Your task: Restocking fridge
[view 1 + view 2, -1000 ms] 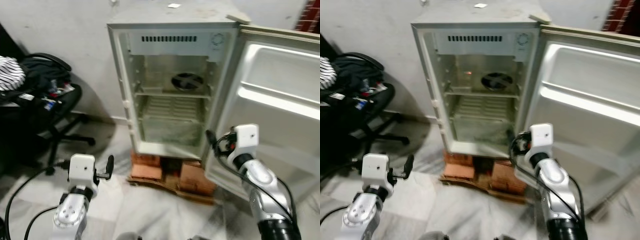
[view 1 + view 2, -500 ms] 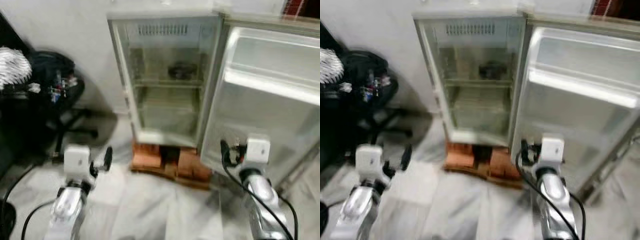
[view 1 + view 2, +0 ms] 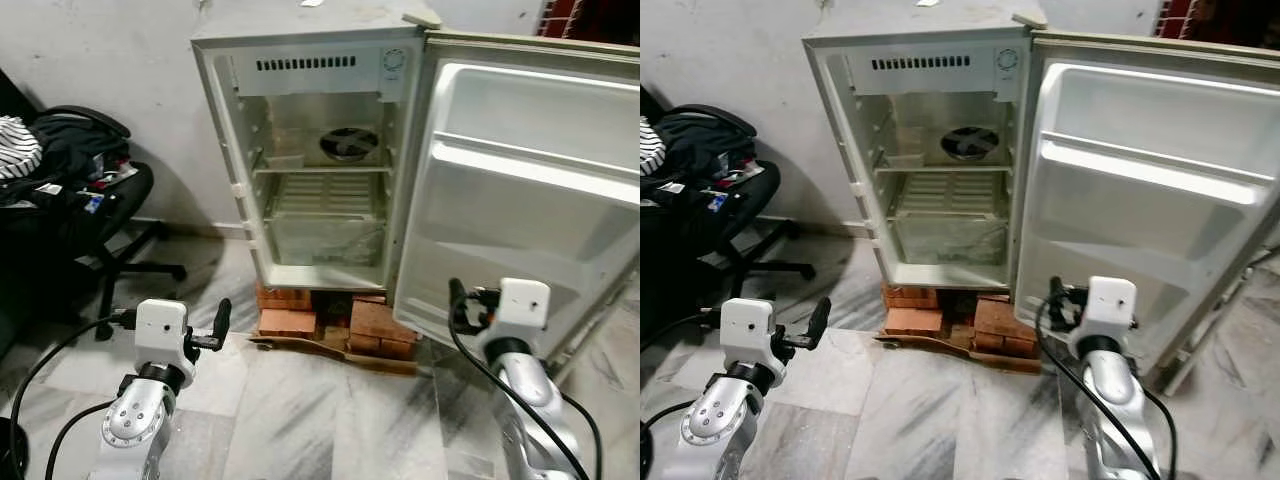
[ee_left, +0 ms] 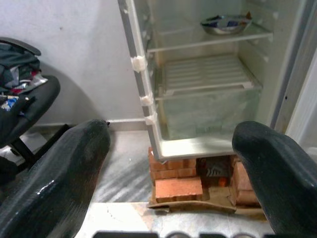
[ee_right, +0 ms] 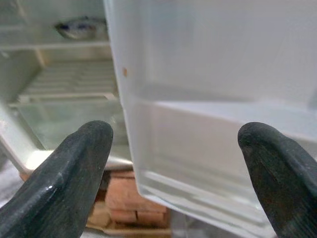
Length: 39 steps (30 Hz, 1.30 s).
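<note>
Robot facing an open, nearly bare mini fridge (image 3: 320, 160), restocking barely begun.

Both the left gripper (image 4: 168, 163) and the right gripper (image 5: 178, 168) are hanging spread wide, carrying nothing. A steel bowl (image 3: 348, 143) is sitting on the top shelf; the lower shelf and crisper are waiting for stock. The door (image 3: 520, 200) is standing wide beside the right arm, bricks (image 3: 330, 322) are propping the base, and an office chair (image 3: 90, 210) is crowding the left.
</note>
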{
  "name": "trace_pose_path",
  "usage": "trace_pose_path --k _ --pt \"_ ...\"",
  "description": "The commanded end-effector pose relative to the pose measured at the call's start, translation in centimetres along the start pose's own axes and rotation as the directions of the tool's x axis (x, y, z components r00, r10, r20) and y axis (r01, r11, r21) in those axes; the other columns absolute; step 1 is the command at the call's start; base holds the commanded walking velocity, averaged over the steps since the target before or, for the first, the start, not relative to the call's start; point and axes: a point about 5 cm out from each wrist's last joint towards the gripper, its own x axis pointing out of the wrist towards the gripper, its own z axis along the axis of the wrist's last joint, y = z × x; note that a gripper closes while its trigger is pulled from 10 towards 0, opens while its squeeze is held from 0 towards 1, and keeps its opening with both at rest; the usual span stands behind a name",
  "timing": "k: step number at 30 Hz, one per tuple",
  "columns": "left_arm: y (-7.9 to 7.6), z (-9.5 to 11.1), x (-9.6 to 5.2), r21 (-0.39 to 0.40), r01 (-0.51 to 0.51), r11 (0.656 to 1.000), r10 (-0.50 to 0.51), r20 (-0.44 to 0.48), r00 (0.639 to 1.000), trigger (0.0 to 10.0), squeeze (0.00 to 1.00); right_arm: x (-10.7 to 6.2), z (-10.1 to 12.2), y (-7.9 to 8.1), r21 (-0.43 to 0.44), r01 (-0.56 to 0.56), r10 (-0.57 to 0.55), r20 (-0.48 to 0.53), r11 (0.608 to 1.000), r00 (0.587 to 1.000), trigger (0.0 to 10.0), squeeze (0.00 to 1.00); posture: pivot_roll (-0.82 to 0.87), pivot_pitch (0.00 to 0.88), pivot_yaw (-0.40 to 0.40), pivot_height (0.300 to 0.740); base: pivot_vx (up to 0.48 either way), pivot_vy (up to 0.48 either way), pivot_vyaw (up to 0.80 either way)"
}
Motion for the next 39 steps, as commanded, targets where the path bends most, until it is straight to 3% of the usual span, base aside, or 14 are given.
trace_pose_path --k 1,5,13,18,21,25,26,28,31,34,37,39 --pt "-0.1 0.1 0.3 0.002 0.020 1.000 -0.020 -0.004 1.000 10.0 0.00 -0.2 -0.1 0.0 0.006 -0.017 0.017 -0.008 1.000 1.000 10.0 0.00 -0.09 0.018 0.091 0.740 0.000 0.000 0.00" --pt "-1.1 0.2 0.5 -0.013 0.045 0.999 -0.045 0.003 0.999 10.0 0.00 0.3 0.4 0.6 -0.022 -0.078 0.078 -0.006 0.997 0.997 10.0 0.00 -0.08 0.034 0.078 0.740 0.000 0.000 -0.80" --pt "-1.2 0.4 0.5 -0.016 0.060 0.998 -0.060 -0.003 0.998 10.0 0.00 2.3 2.7 1.5 -0.109 -0.188 0.189 -0.003 0.976 0.982 10.0 0.00 -0.06 0.083 0.081 0.740 0.000 0.000 -0.80" --pt "-0.8 0.5 0.5 -0.013 0.071 0.997 -0.071 -0.020 0.997 10.0 0.00 3.8 3.6 1.4 -0.161 -0.233 0.224 -0.073 0.959 0.972 10.0 0.00 -0.07 0.111 0.106 0.740 0.000 0.000 -0.80" --pt "-0.8 0.5 0.8 -0.008 0.094 0.996 -0.094 -0.023 0.995 10.0 0.00 4.7 2.9 1.9 -0.161 -0.280 0.260 -0.134 0.946 0.956 10.0 0.00 -0.08 0.107 0.098 0.740 0.000 0.000 -0.80" --pt "-0.8 0.5 0.9 -0.007 0.089 0.996 -0.089 -0.013 0.996 10.0 0.00 5.0 2.4 1.8 -0.145 -0.252 0.233 -0.134 0.957 0.963 10.0 0.00 -0.08 0.102 0.084 0.740 0.000 0.000 -0.80" --pt "-0.9 0.9 1.1 -0.006 0.080 0.997 -0.080 0.007 0.997 10.0 0.00 5.1 2.1 1.6 -0.124 -0.202 0.188 -0.116 0.971 0.975 10.0 0.00 -0.06 0.088 0.065 0.740 0.000 0.000 -0.80" --pt "-0.9 1.4 1.2 0.004 0.065 0.998 -0.065 0.035 0.997 10.0 0.00 4.7 1.3 1.2 -0.012 -0.106 0.105 -0.100 0.994 0.989 10.0 0.00 -0.04 0.075 0.054 0.740 0.000 0.000 -0.80" --pt "-0.5 1.6 1.1 0.002 0.038 0.999 -0.038 0.047 0.998 10.0 0.00 3.6 0.7 0.9 -0.019 -0.064 0.063 -0.066 0.998 0.996 10.0 0.00 -0.04 0.067 0.056 0.740 0.000 0.000 -0.80" --pt "-0.2 1.9 0.8 0.007 0.024 1.000 -0.024 0.060 0.998 10.0 0.00 2.1 0.0 1.2 0.051 -0.059 0.062 -0.047 0.997 0.997 10.0 0.00 -0.04 0.068 0.058 0.740 0.000 0.000 0.00" --pt "-0.1 1.8 0.6 0.011 0.022 1.000 -0.022 0.059 0.998 10.0 0.00 1.7 0.3 1.5 0.048 -0.076 0.077 -0.012 0.996 0.997 10.0 0.00 -0.05 0.069 0.054 0.740 0.000 0.000 0.00" --pt "0.0 1.5 0.3 0.010 0.015 1.000 -0.016 0.052 0.999 10.0 0.00 1.7 1.0 2.2 -0.003 -0.128 0.128 0.028 0.992 0.991 10.0 0.00 -0.05 0.062 0.050 0.740 0.000 0.000 0.00"
